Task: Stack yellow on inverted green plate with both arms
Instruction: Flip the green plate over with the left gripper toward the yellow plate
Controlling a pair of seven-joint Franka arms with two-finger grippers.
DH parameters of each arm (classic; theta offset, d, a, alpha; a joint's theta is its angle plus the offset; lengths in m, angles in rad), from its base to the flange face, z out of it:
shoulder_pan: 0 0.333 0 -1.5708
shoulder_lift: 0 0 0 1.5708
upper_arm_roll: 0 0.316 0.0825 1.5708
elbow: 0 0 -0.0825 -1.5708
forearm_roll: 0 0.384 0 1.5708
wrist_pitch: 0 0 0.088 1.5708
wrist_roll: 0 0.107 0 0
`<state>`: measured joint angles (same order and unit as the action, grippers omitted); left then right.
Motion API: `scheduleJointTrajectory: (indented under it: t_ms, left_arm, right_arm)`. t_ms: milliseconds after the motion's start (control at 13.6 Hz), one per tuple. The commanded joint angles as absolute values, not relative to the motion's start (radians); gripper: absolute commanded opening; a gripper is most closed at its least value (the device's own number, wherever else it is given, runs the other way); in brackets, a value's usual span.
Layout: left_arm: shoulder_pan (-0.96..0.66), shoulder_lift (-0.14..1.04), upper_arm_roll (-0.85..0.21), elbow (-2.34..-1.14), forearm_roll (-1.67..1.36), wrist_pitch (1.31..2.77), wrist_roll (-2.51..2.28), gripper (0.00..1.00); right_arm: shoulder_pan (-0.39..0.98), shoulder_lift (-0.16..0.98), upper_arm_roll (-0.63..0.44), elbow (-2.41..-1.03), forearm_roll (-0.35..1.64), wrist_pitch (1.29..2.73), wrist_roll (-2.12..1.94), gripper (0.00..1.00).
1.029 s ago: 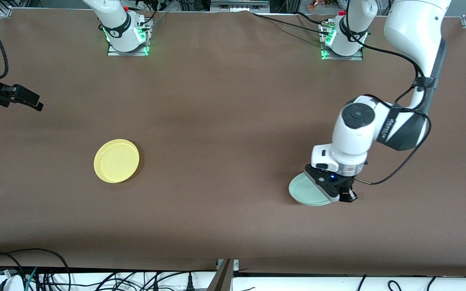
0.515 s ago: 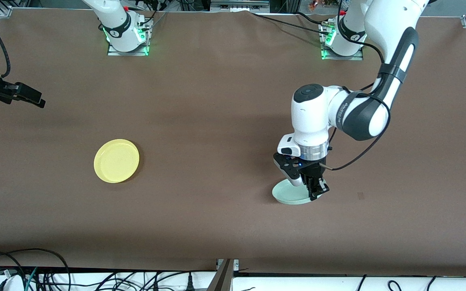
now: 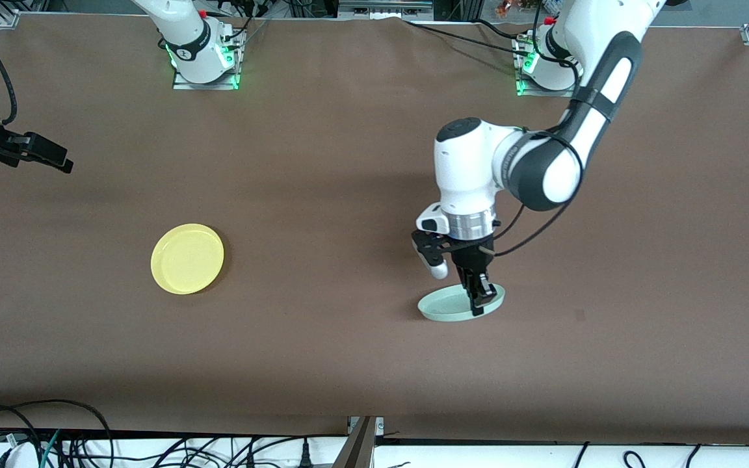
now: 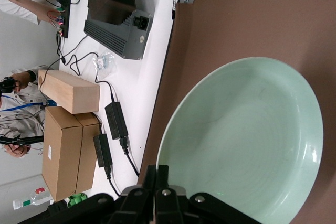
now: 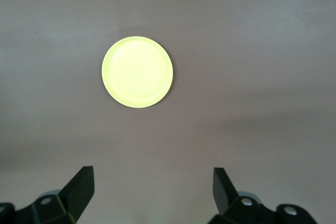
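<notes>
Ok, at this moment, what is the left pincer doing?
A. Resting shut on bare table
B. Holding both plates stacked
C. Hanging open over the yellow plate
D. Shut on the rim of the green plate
D: the left pincer is shut on the rim of the green plate, while the yellow plate lies alone toward the right arm's end.

Even overhead light, soft shadows on the table [image 3: 348, 162]; right wrist view hazy.

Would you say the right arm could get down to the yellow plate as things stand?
Probably yes: the yellow plate lies alone on bare table, and the right gripper hangs above with jaws open.
</notes>
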<state>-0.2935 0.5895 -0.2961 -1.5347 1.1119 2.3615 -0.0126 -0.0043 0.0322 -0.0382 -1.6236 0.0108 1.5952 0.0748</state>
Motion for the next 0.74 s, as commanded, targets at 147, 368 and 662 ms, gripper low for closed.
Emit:
scheduleJointTrajectory:
  t_ms: [147,368,662]
  left_arm:
    - [-0.399,0.624,-0.293,-1.516,1.211,2.248,-0.174,0.00]
    - [-0.481,0.664,-0.296,-1.513,1.331,2.116,-0.339,0.00]
    - [-0.575,0.707,-0.296,-1.439,1.388,1.893,-0.390,0.00]
  right_arm:
    - [-0.003,0.029,-0.040,-1.612,0.025,1.577,0.069,1.00]
    - [-0.005,0.029,-0.040,-1.612,0.025,1.577,0.068,1.00]
    - [-0.005,0.029,-0.040,-1.612,0.025,1.577,0.067,1.00]
